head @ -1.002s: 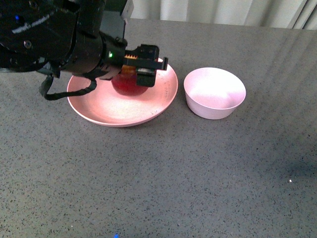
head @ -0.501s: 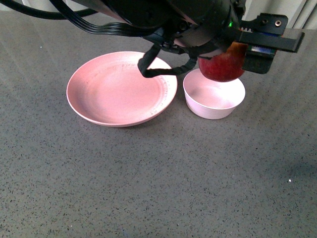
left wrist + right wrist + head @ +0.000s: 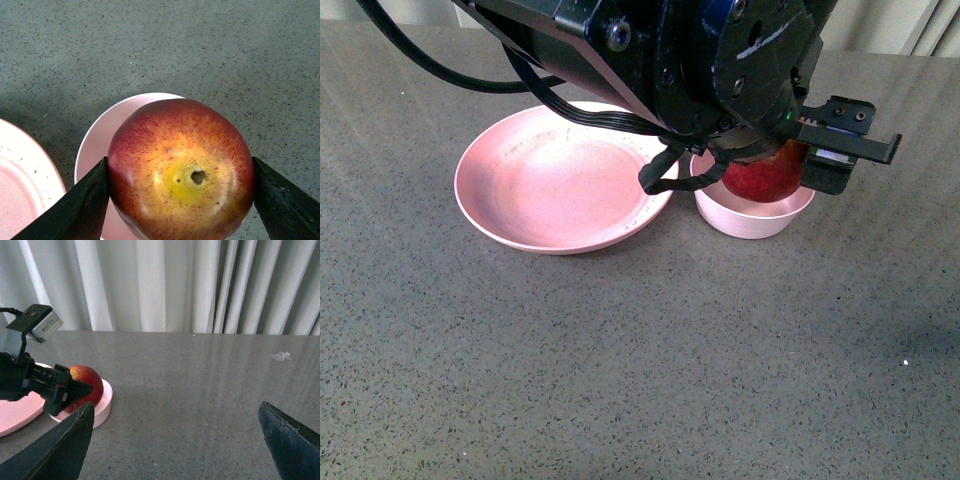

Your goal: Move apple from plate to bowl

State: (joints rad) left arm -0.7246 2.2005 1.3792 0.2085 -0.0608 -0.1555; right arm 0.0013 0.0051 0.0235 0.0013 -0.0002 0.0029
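Observation:
The dark-red apple (image 3: 761, 182) with a yellow patch round its stem dimple (image 3: 180, 170) is held in my left gripper (image 3: 772, 166), which is shut on it. The apple hangs low over the small pale bowl (image 3: 760, 220), its underside at about rim height. In the left wrist view the black fingers (image 3: 90, 202) press both sides of the apple, with the bowl (image 3: 97, 147) under it. The salmon-pink plate (image 3: 560, 190) lies left of the bowl with nothing on it. My right gripper (image 3: 175, 440) is open and holds nothing; its view shows the apple (image 3: 86, 381) and the bowl (image 3: 103, 407).
The grey speckled table (image 3: 640, 360) spreads out in front of the dishes. The left arm and its cables (image 3: 650, 60) hang over the plate's back edge. White curtains (image 3: 160, 285) stand behind the table. A small pale scrap (image 3: 281, 356) lies far off to the right.
My left gripper lifted the apple off the plate, carried it right and came down over the bowl. The plate now holds nothing.

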